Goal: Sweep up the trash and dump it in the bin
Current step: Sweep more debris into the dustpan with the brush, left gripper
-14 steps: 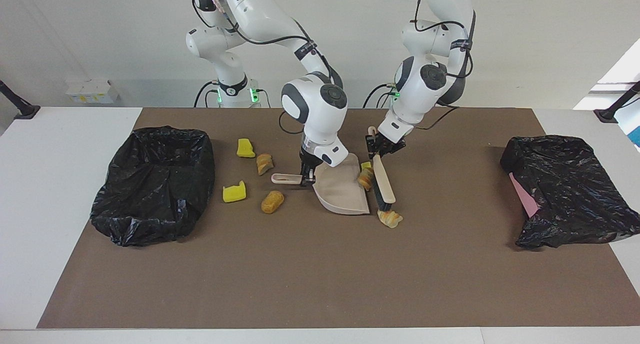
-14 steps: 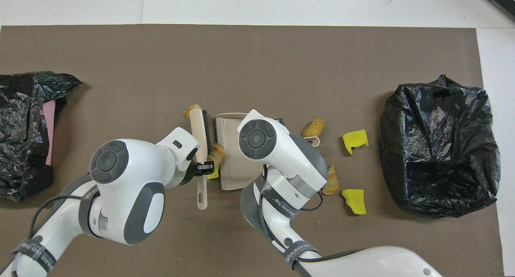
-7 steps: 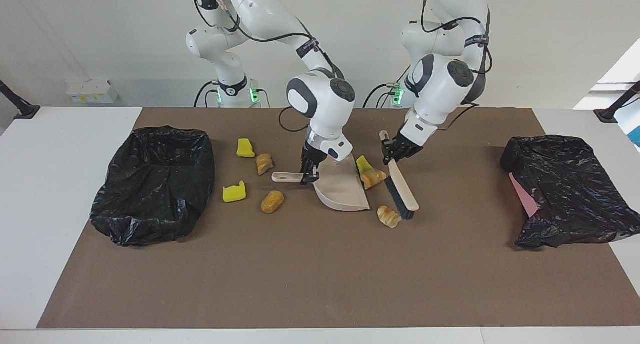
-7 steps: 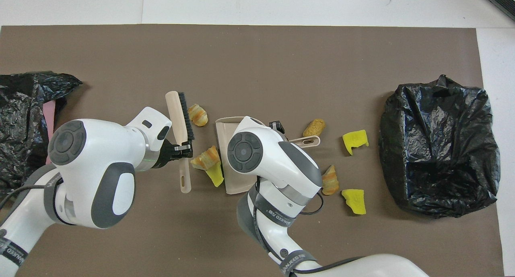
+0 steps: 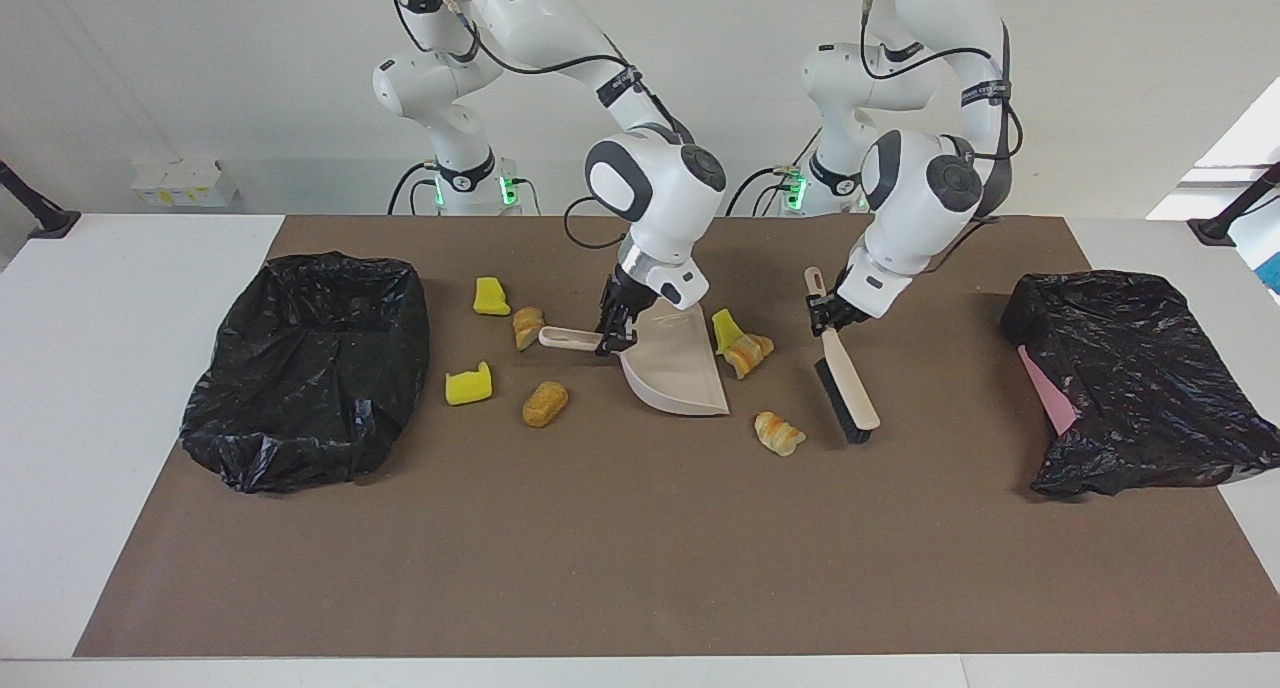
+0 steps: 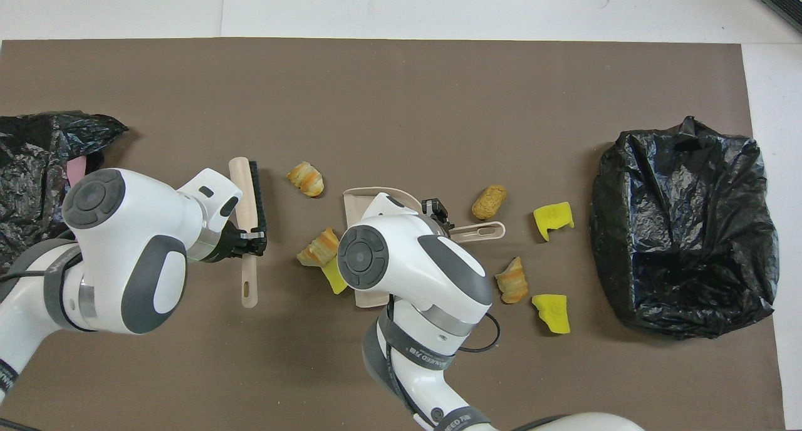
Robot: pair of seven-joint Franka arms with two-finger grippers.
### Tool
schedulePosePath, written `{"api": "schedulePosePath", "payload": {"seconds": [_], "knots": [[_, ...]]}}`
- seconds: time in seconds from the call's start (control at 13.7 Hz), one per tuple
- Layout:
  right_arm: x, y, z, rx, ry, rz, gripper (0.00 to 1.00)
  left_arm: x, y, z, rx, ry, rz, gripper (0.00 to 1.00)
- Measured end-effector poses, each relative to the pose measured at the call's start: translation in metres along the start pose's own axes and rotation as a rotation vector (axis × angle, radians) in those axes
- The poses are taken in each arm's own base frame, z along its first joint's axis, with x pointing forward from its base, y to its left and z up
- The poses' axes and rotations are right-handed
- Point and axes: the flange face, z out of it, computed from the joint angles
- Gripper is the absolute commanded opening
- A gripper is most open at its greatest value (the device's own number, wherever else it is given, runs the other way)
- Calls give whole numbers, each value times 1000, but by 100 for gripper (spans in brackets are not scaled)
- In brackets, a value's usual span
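Only overhead, dustpan (image 6: 376, 196) (held by right gripper (image 6: 438, 215)) hides beneath the arm.

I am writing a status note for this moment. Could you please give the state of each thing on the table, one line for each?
Dustpan: empty, tilted, handle held by right gripper.
Brush: held by left gripper, lifted, away from the trash.
Trash: seven pieces, all on the mat, none in the pan.
Open bin bag: nothing visible inside.
Crumpled bin bag: lying collapsed.
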Motion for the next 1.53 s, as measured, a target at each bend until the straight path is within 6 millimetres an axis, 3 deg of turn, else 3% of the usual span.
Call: {"api": "schedulePosePath", "payload": {"seconds": [0.29,0.44,0.58,0.73,1.09,1.24,1.39,1.53], "knots": [[-4,-5,4,38,-26,51,0,-40,54,34,-1,-76,94,0],[-5,-6,5,43,-28,56,0,-61,87,39,-67,-110,111,0],[-5,-6,5,48,-25,60,0,-73,107,41,-141,-136,130,0],[-6,-5,5,52,-22,64,0,-65,102,35,-177,-122,123,0],[-6,-6,6,56,-23,99,0,-12,46,-12,-136,-16,111,0],[-6,-8,7,75,-23,139,0,6,32,-28,-106,15,109,0],[-6,-10,8,101,-23,187,0,26,18,-30,-56,26,136,0],[-6,-12,8,116,-21,220,0,48,5,-16,-19,11,189,0]]}}
